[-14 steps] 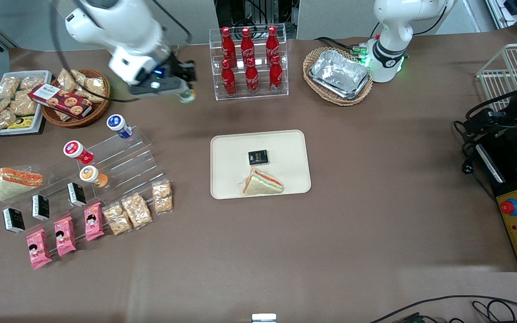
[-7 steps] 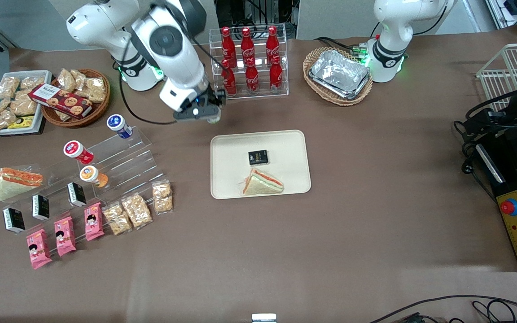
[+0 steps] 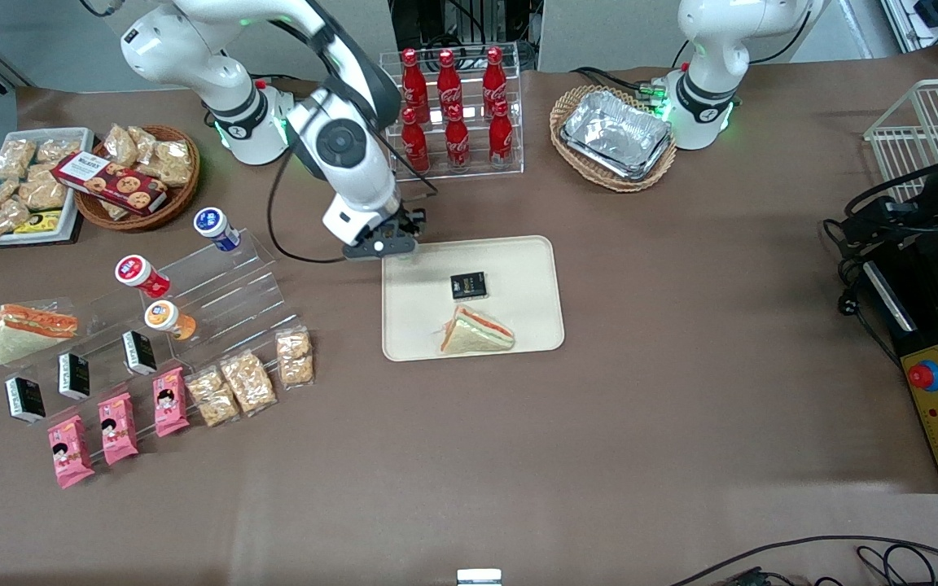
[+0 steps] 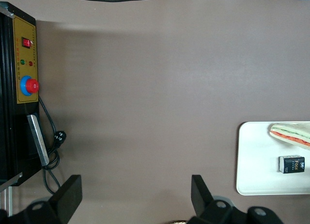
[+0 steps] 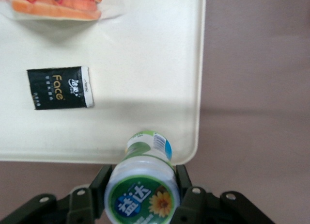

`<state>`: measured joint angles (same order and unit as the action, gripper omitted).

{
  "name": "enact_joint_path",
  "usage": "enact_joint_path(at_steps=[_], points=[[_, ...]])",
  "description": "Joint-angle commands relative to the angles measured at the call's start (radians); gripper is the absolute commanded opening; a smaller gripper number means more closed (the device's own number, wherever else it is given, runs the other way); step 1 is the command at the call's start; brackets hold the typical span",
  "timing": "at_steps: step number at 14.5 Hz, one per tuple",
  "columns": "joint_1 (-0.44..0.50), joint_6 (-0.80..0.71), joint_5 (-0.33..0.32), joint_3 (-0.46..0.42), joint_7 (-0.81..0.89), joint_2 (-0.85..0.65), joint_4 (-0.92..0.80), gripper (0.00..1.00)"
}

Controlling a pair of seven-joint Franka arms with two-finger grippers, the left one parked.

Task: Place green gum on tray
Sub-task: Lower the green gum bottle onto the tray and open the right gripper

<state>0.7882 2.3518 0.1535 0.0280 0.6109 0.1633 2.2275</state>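
My right gripper is shut on the green gum, a small white bottle with a green flower label on its lid. It hangs over the corner of the cream tray that lies farthest from the front camera, toward the working arm's end. In the front view the bottle is hidden under the wrist. In the right wrist view the bottle's lower end overlaps the tray rim. On the tray lie a black packet and a wrapped sandwich; both also show in the right wrist view, the packet and the sandwich.
A clear rack of red cola bottles stands just past the gripper. An acrylic stepped stand with blue-, red- and orange-lidded bottles lies toward the working arm's end, with snacks and baskets. A wicker basket with foil trays stands near the parked arm.
My right gripper has carried the green gum from near the cookie basket, past the cola rack, toward the front camera and down to the tray's corner.
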Motion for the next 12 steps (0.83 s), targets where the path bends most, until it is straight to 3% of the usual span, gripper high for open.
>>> enact_joint_path(at_steps=[1, 5, 6, 7, 8, 12], points=[[0.045, 0.124, 0.006, 0.012, 0.056, 0.105, -0.016, 0.0], [0.046, 0.181, 0.006, 0.013, 0.056, 0.165, -0.017, 0.0], [0.043, 0.181, 0.008, 0.013, 0.058, 0.168, -0.019, 0.14], [0.042, 0.181, 0.008, 0.015, 0.059, 0.17, -0.019, 0.45], [0.043, 0.178, 0.008, 0.015, 0.059, 0.173, -0.02, 0.99], [-0.004, 0.104, 0.006, 0.027, 0.033, 0.116, -0.058, 1.0]])
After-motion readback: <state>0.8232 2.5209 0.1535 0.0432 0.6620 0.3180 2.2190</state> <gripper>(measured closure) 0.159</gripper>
